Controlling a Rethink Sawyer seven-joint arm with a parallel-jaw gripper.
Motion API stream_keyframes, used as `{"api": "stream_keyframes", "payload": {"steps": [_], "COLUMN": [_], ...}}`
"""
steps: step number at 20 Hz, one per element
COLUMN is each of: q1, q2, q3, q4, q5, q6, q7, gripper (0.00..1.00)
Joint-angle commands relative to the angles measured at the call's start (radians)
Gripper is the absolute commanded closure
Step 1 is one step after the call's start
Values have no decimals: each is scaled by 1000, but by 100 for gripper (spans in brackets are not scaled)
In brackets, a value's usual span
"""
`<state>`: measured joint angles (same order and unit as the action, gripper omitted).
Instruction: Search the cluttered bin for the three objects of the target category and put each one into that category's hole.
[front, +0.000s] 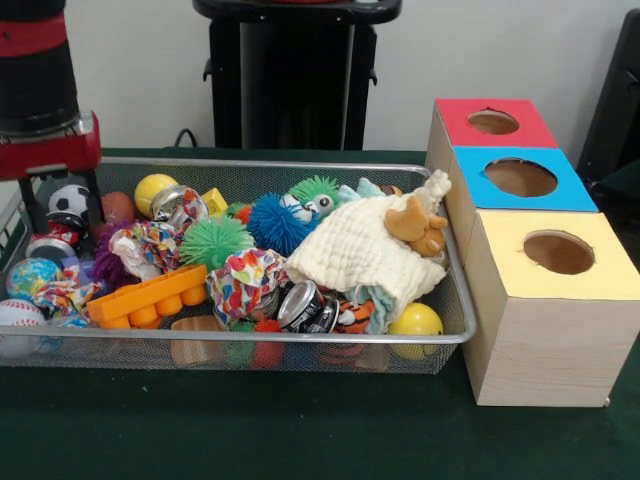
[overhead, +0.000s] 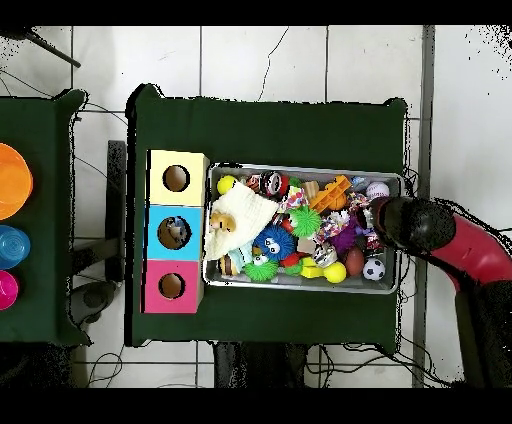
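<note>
Two green tablecloths (front: 300, 430), seemingly tiled floor (overhead: 260, 60)

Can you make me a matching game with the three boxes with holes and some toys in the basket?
Things:
1. red-topped wooden box
2. yellow-topped wooden box
3. cream knitted cloth
4. orange plastic block

Places:
A. in the wire mesh basket, left part, front view
B. nearest the front camera
C. farthest from the front camera
D. under a tan plush toy

Pairs: 1-C, 2-B, 3-D, 4-A

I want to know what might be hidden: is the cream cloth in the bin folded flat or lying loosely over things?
Loosely draped. The cloth is rumpled and humped over toys, with a tan plush on top.
</note>
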<state>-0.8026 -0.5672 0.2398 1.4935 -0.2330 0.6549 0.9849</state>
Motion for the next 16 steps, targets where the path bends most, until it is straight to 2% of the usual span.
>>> {"api": "stream_keyframes", "payload": {"steps": [1,4,7,11,16], "q1": [6,-37,-56,-29,-37], "q2": [-86,-41,-1,34,65], "q3": [-25,15,32,-14,-9], "q4": [107,155,172,159,166], "q5": [73,69,54,53,77], "q6": [57,-144,-272,-353,-436], "q7": [222,226,231,274,271], "gripper": [0,0,0,0,0]}}
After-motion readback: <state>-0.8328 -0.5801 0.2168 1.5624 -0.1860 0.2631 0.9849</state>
